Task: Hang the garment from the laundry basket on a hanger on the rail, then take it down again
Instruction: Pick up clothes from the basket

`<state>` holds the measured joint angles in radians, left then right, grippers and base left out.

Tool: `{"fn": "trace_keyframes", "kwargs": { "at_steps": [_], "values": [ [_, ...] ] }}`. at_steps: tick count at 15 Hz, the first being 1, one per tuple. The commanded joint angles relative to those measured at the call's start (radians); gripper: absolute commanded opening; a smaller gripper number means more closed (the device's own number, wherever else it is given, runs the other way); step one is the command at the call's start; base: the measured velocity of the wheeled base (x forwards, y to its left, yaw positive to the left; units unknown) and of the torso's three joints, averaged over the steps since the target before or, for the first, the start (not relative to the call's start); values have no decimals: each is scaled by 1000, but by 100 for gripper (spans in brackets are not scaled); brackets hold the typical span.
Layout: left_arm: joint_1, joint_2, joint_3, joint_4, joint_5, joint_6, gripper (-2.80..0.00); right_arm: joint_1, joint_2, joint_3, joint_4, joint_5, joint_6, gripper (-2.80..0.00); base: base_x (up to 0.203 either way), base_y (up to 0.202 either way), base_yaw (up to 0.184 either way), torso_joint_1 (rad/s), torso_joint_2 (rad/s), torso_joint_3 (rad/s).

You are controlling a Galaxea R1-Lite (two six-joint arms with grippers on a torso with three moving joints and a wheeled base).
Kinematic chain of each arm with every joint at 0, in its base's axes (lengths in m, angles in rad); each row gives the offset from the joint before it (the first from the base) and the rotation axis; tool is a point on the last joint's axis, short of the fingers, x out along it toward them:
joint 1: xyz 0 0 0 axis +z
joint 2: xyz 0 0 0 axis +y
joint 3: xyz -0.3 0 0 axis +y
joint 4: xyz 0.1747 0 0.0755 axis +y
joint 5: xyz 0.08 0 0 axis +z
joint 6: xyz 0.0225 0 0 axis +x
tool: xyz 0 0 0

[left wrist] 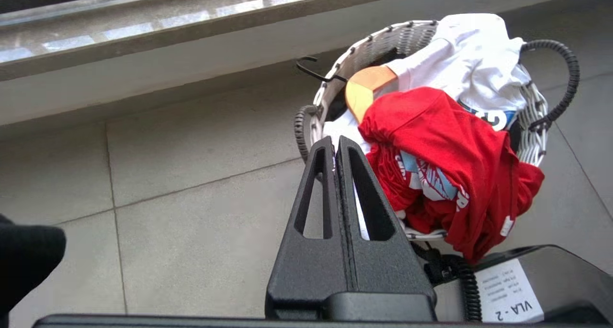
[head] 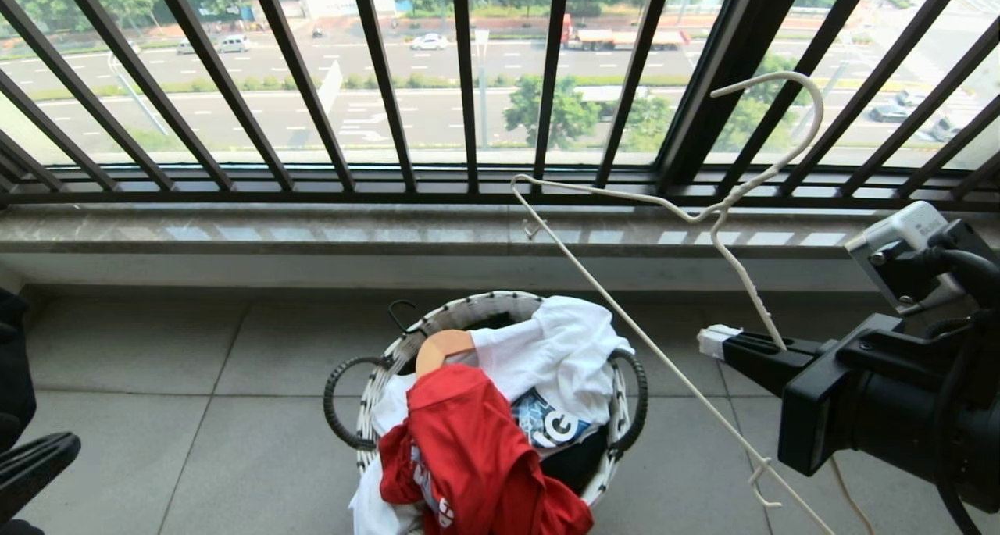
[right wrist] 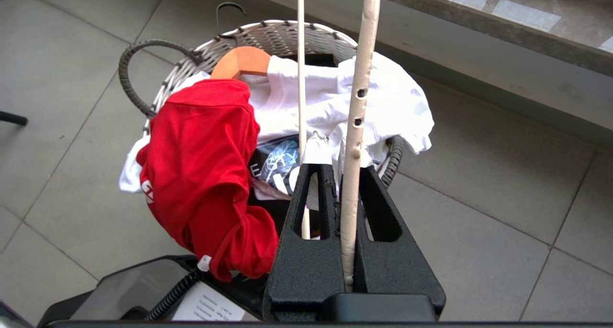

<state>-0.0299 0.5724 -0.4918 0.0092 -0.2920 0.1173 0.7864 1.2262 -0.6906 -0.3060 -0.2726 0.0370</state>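
The red short-sleeved garment (head: 469, 449) spills over the white-and-black woven basket's (head: 469, 310) near rim. The right gripper (head: 715, 341) clamps the cream wire hanger (head: 664, 201); the left gripper (left wrist: 335, 146), closed and empty, hovers beside bare floor tiles (head: 195, 410).

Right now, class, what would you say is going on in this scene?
The robot's right hand is shut on a thin cream hanger, held up beside the laundry basket on the tiled floor. The red T-shirt lies draped over the basket's rim, on top of a white shirt. The left hand is shut and empty, pointing toward the basket.
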Motion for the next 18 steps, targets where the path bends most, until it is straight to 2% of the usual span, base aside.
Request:
{"fn": "trace_keyframes", "kwargs": {
  "at_steps": [1,3,5,7,9,10,12,13,16,18],
  "values": [
    [-115,365,-105,6,-39,9,-280,-1,-2,-3,-3,-2,1,-280,0,0,0,0,0,0],
    [-335,558,-184,11,-34,-3,-280,-16,-2,-6,-4,-11,1,-280,0,0,0,0,0,0],
    [-480,723,-274,12,14,-50,-280,-47,-5,-13,-8,-13,-1,-280,0,0,0,0,0,0],
    [-580,855,-346,18,66,-88,-280,-69,6,-18,-36,-13,0,-280,0,0,0,0,0,0],
    [-673,926,-355,20,90,-118,-280,-96,37,-19,-41,-13,0,-280,0,0,0,0,0,0],
    [-706,958,-353,21,116,-125,-280,-103,47,-21,-44,-13,-2,-280,0,0,0,0,0,0],
    [-727,1037,-354,15,169,-127,-280,-111,68,-25,-49,-12,-2,-280,0,0,0,0,0,0],
    [-736,1085,-355,12,198,-125,0,-113,78,-24,-50,-11,-2,-280,0,0,0,0,0,0],
    [-814,1157,-355,-30,347,-132,0,-114,82,-24,-50,-13,-2,-280,0,0,0,0,0,0],
    [-849,1193,-337,-112,369,-154,0,-114,78,-26,-50,-13,-2,-280,0,0,0,0,0,0]
  ]
}}
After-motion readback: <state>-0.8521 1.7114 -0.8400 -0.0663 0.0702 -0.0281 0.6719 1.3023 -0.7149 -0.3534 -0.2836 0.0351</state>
